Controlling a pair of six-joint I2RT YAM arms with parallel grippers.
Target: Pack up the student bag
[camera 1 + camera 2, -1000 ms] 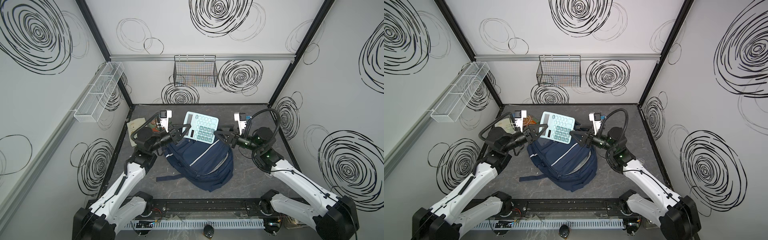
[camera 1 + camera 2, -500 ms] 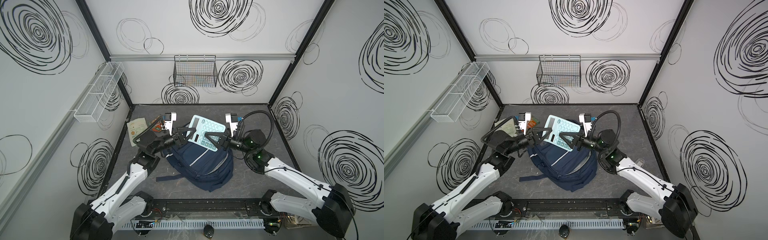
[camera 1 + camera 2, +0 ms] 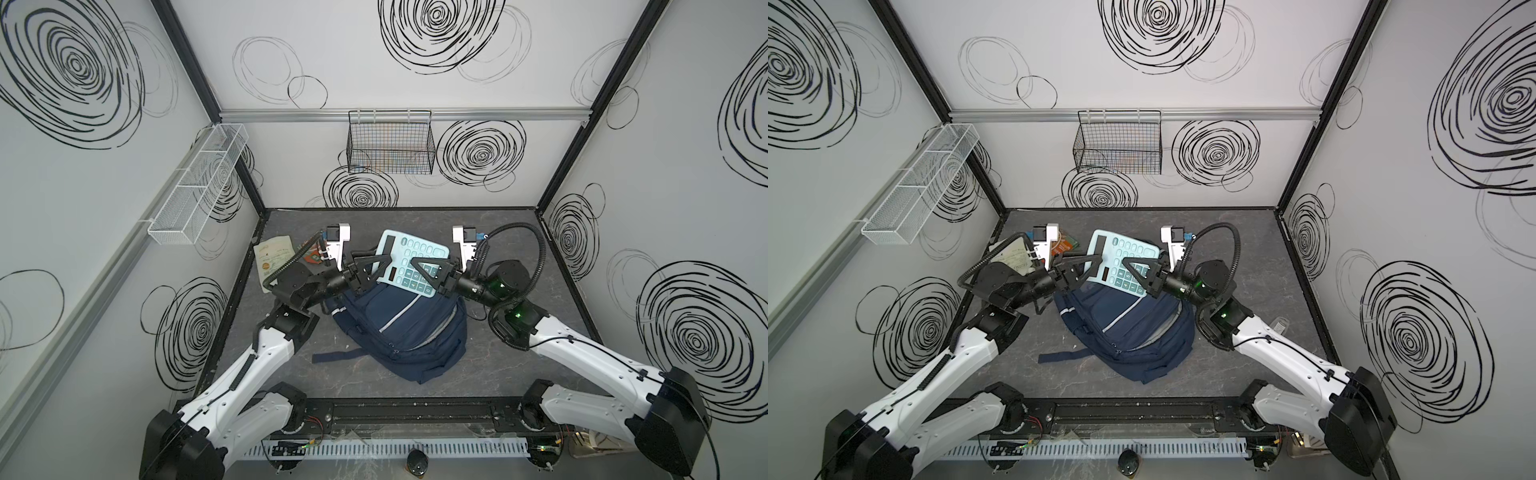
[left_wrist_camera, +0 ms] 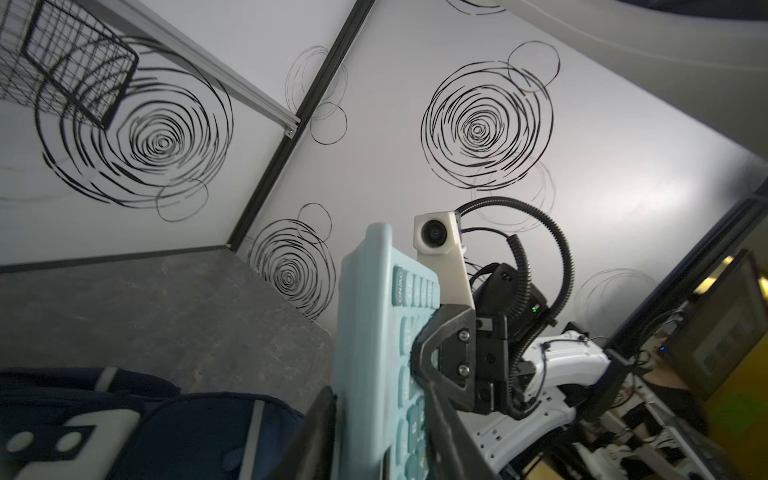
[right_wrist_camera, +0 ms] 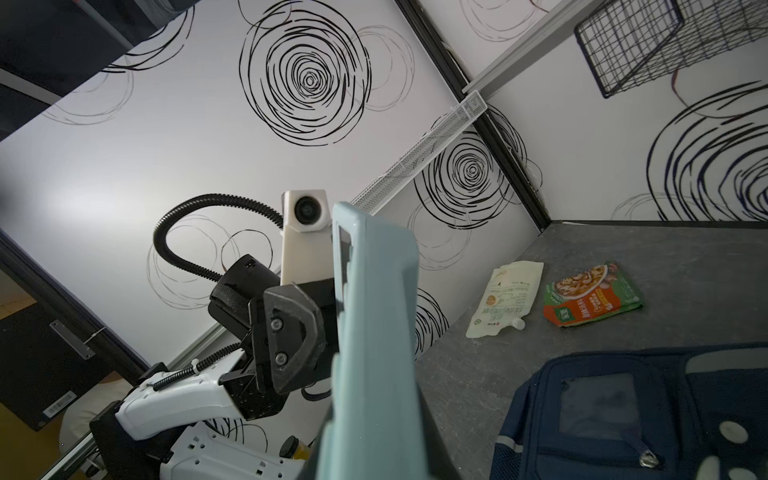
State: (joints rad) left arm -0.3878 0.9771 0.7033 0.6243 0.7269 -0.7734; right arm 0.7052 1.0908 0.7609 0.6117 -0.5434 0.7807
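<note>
Packing looks barely under way: a light blue desk calculator point(image 3: 411, 262) hangs tilted in the air just over the far end of the student bag point(image 3: 399, 328), which lies flat in the middle of the table point(image 3: 498, 374) between the two arms. The right gripper point(image 3: 419, 270) pinches the calculator, one finger flat on the keys. The left gripper point(image 3: 384, 266) straddles the display-side edge, but I cannot tell whether its jaws press or stand slack. The bag's main zip gapes on its right side, showing grey lining point(image 3: 444, 332) and no contents. A white spouted pouch point(image 5: 505, 299) and a green-and-orange food packet point(image 5: 592, 297) lie near the table's far left corner, apart from the bag, and are likely left to pack. The black wire basket point(image 3: 390, 141) on the back wall and the white mesh tray point(image 3: 199, 183) on the left wall look empty.
</note>
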